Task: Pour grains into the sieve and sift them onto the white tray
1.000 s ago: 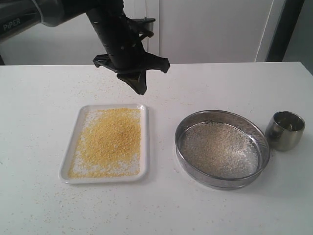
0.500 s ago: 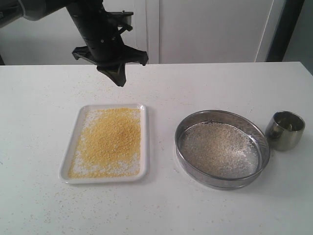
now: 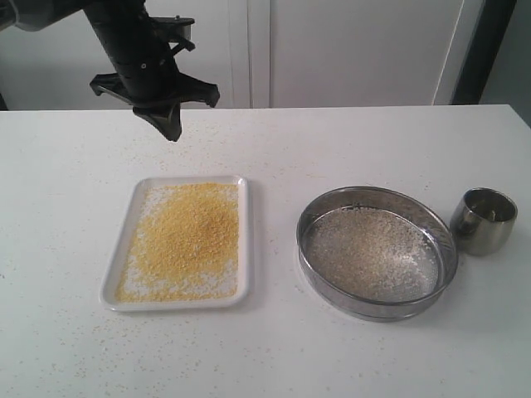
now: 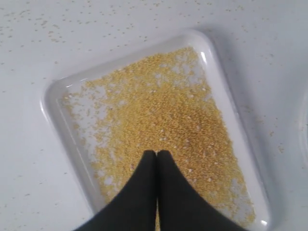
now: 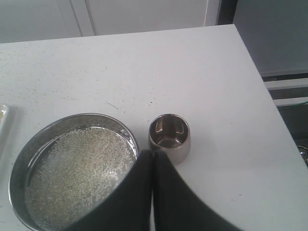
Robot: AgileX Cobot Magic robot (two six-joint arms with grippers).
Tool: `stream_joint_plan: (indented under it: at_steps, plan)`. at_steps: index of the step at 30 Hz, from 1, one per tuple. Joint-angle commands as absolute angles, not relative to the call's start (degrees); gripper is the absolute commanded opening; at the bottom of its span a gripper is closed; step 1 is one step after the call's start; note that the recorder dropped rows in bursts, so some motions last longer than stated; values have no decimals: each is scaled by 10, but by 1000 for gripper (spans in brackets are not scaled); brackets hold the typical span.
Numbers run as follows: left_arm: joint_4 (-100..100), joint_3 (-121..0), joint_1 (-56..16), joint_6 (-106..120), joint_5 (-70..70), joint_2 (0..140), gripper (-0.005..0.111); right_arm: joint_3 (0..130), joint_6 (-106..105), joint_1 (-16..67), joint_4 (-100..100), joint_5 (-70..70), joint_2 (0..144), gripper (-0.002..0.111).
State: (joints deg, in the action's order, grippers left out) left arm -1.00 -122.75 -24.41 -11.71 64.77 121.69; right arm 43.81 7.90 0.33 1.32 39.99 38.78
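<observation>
Upper left, the left gripper (image 3: 172, 131) hangs closed, holding nothing. Golden grains (image 3: 189, 236) cover the white tray (image 3: 245, 249) at lower left; the sieve (image 3: 373, 309) sits lower right. The right gripper (image 5: 154, 155) is pinched closed too.

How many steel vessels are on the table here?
2: the sieve right of the white tray, and a small cup just right of the sieve. Nothing seems hidden.
</observation>
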Motion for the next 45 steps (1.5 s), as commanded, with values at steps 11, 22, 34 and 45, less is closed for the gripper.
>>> stream_joint_plan:
  at_steps: [11, 22, 34, 45]
  plan:
    - [12, -1127, -199, -131, 700, 1164, 0, 439, 81, 0, 15, 393, 383, 0]
    - [14, -1023, -171, -117, 651, 1123, 0, 439, 81, 0, 15, 393, 383, 0]
    - [-29, -917, -114, -101, 598, 1056, 0, 439, 81, 0, 15, 393, 383, 0]
    - [-38, -858, -71, -73, 591, 973, 0, 439, 81, 0, 15, 393, 383, 0]
